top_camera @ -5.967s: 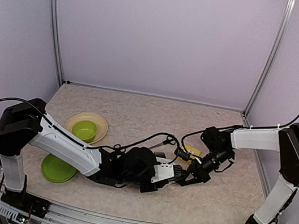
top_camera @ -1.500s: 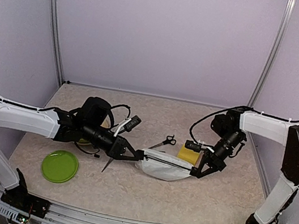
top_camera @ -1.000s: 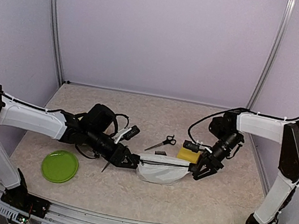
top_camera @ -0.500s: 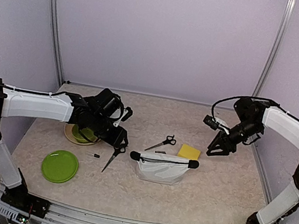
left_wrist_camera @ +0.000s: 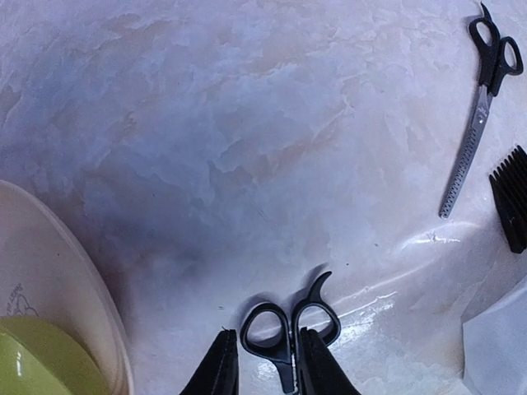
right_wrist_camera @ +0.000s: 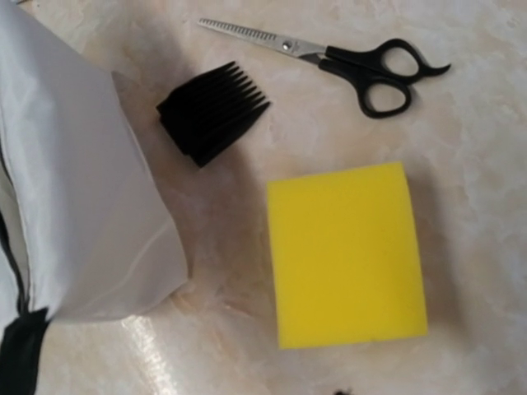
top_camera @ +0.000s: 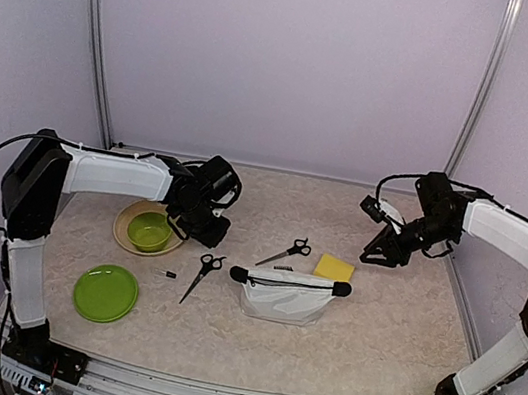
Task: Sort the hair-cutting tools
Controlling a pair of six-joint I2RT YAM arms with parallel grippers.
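One pair of black-handled scissors lies left of the white pouch. Its handles show in the left wrist view, one loop between my fingertips. My left gripper hovers just above those handles, its jaws narrowly open and empty. The second scissors lies behind the pouch and also shows in both wrist views. The black comb guard lies beside the pouch. The thin black pin lies left of the first scissors. My right gripper hangs above the table right of the yellow sponge; its fingers are out of the wrist view. No clipper shows.
A green bowl sits on a tan plate just left of my left gripper. A green plate lies at the front left. The pouch stands in the middle with its zip up.
Both grippers have let go of the pouch ends and drawn apart. The left went back toward the bowl and now sits over the scissors handles. The right rose to the back right.
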